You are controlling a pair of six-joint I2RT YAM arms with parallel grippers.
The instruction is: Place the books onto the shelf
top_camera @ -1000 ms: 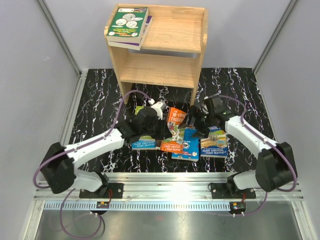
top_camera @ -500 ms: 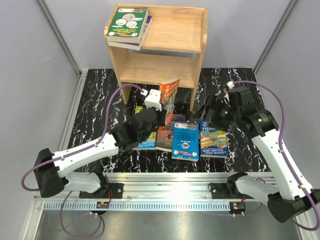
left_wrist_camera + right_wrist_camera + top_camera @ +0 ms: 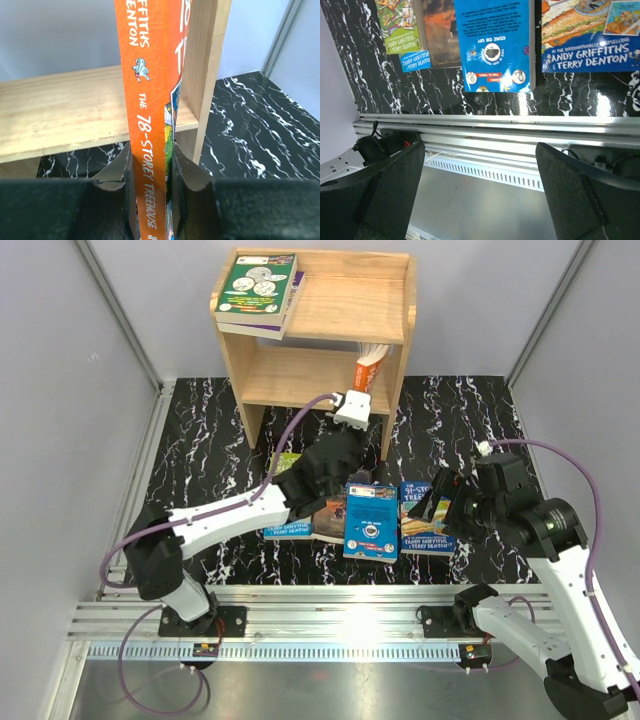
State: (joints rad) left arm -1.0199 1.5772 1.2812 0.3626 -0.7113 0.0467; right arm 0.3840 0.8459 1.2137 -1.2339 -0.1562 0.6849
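Observation:
My left gripper is shut on the orange "78-Storey Treehouse" book. It holds the book upright on its edge at the right end of the shelf's lower board, close against the right side panel. On the top board of the shelf, a green book lies on a purple one. A blue book, a cartoon-cover book, a dark one and a green one lie flat on the table. My right gripper hangs open and holds nothing, raised over the near right.
The black marbled table top ends at an aluminium rail along the near edge. Grey walls close in the left, right and back. The shelf stands at the back centre.
My left arm has lifted the orange book off the table and carried it back to the shelf's lower tier. My right arm has pulled back from the books toward the near right, still open.

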